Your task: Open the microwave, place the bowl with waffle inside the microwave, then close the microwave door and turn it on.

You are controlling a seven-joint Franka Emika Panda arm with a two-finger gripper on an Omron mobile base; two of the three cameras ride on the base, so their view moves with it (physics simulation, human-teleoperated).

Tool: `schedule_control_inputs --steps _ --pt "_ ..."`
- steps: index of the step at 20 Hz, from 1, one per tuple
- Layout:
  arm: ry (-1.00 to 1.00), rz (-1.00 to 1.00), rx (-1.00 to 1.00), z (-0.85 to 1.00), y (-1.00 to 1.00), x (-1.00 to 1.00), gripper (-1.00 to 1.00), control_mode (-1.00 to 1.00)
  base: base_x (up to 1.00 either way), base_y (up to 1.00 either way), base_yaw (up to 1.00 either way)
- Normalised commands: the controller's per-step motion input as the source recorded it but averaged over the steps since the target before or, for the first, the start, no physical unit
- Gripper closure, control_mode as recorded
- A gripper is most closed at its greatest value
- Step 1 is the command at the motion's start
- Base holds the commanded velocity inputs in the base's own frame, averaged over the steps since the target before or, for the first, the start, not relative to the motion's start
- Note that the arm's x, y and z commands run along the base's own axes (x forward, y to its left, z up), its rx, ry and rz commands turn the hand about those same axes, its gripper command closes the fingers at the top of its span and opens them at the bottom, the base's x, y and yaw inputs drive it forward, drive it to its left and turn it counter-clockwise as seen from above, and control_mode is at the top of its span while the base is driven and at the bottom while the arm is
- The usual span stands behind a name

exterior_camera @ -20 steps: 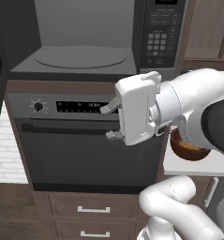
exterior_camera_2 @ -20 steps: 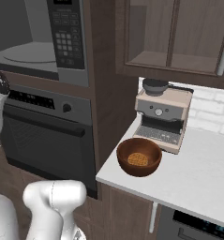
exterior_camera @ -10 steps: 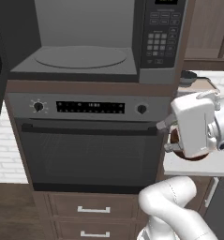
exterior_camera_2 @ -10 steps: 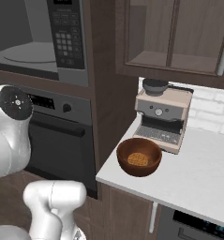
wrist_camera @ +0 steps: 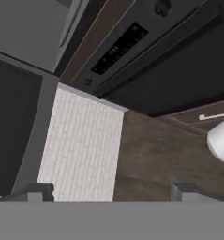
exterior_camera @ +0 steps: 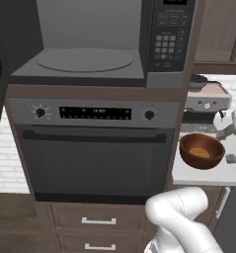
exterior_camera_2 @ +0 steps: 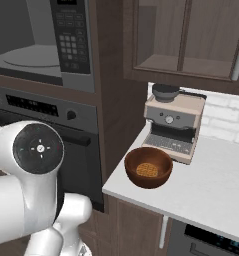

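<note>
You have the microwave [exterior_camera: 90, 44] open, its cavity and turntable bare, so the step in hand is fetching the bowl with waffle [exterior_camera: 201, 151]. It sits on the tabletop [exterior_camera_2: 211, 192] near the front-left corner, just before the coffee machine [exterior_camera_2: 172, 127]. Your end effector [exterior_camera: 231, 145] is still away from the bowl, spread wide and holding nothing. Next, I judge, move to the rim and pinch it.

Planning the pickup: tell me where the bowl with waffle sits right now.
The bowl with waffle sits on the white counter right of the oven, just in front of the espresso machine, near the counter's front-left corner.
</note>
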Motion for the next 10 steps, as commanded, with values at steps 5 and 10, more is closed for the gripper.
schedule_control_inputs --steps 5,10 --pt "0.08 -0.42 0.0 -0.37 -1.0 0.14 -1.0 -1.0 0.0 0.0 0.0" --pt "0.2 -0.41 0.0 -0.53 -1.0 0.54 -1.0 -1.0 0.0 0.0 0.0"
